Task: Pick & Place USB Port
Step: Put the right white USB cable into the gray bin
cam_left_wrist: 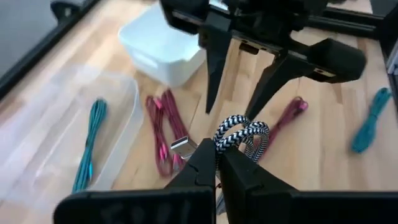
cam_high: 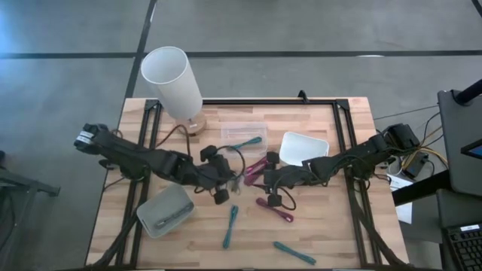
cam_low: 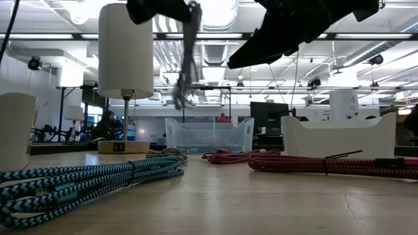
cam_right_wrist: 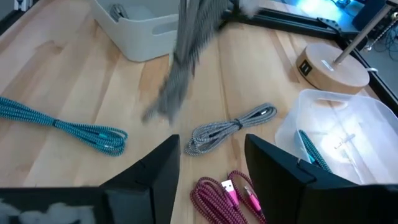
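Left gripper [cam_left_wrist: 217, 163] is pinching the black-and-white braided cable [cam_left_wrist: 241, 134], lifting it clear above mid-table. Right gripper [cam_right_wrist: 208, 163] is hanging beside it, fingers spread, holding nothing. Probably transport step; next needs carrying to a bin [cam_high: 163, 212].

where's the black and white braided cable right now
The black and white braided cable hangs pinched in the shut left gripper above the table's middle in the high view, between the clear bin and the open right gripper.
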Robot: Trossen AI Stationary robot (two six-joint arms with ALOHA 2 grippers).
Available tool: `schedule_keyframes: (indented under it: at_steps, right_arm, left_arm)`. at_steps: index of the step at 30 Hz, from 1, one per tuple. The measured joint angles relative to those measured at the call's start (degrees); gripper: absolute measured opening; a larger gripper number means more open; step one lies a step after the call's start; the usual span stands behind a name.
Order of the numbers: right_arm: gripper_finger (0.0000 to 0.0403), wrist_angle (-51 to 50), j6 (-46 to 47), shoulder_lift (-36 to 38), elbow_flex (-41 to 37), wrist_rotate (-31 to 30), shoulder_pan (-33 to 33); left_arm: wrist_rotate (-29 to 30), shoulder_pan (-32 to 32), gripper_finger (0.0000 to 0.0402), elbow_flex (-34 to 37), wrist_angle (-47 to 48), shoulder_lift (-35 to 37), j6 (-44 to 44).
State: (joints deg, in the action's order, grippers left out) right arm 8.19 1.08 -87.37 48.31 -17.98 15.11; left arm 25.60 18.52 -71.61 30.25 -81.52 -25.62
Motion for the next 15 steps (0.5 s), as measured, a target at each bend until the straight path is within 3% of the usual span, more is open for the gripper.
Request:
schedule_keyframes:
  at_steps: [7, 15]
  right_arm:
    - [0.0178, 0.0, 0.0, 0.0, 0.0, 0.0, 0.0]
    - [0.0178, 0.0, 0.26, 0.0, 0.0, -0.02, 0.0]
  left_arm:
    - [-2.93, 0.77, 0.0006, -9.82, 23.35, 0.01, -10.46]
    - [-10.64, 1.7, 0.0006, -10.78, 36.65, 0.02, -21.15]
